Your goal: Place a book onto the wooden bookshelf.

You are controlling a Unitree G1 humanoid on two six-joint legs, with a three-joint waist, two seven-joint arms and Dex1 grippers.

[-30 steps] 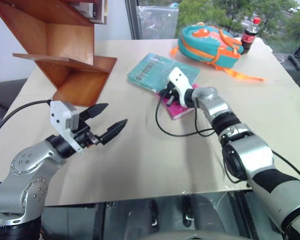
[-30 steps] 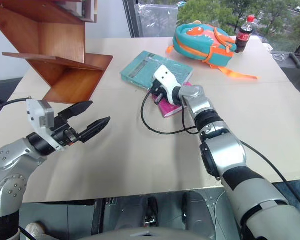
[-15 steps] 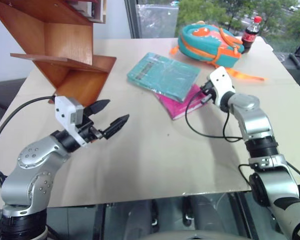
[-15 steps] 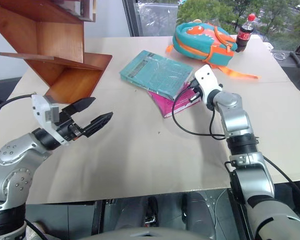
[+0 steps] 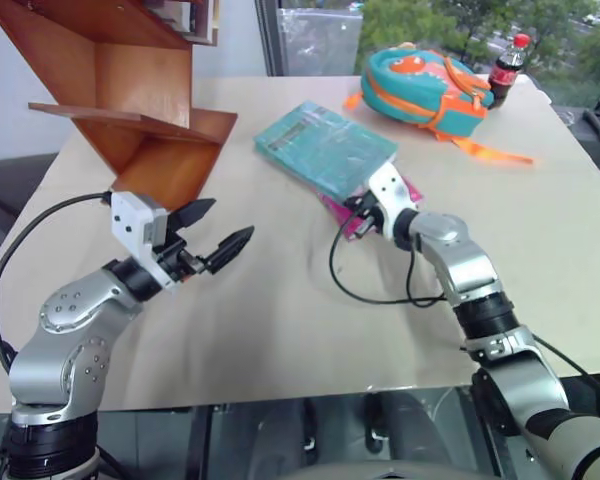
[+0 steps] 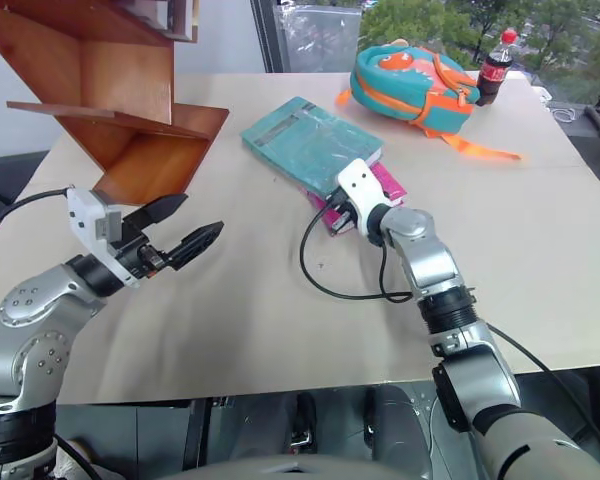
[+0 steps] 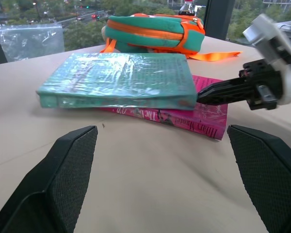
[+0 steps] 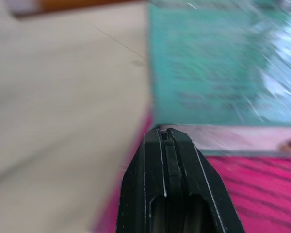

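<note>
Book (image 7: 117, 80) atop pink book (image 7: 203, 121); closed right pincer (image 7: 203, 94) at its corner, left pincer (image 5: 220, 232) wide open.

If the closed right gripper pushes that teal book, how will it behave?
The teal book looks thick and stiff, so probably heavy. Its glossy cover may be slippery. Lying on the pink book, it would likely slide rather than tip when the right gripper pushes.

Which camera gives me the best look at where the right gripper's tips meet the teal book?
The left wrist view: side on, the right gripper, shut, points at the book near corner, above the pink book. The right wrist view is blurred; in the eye views the wrist covers the tips.
</note>
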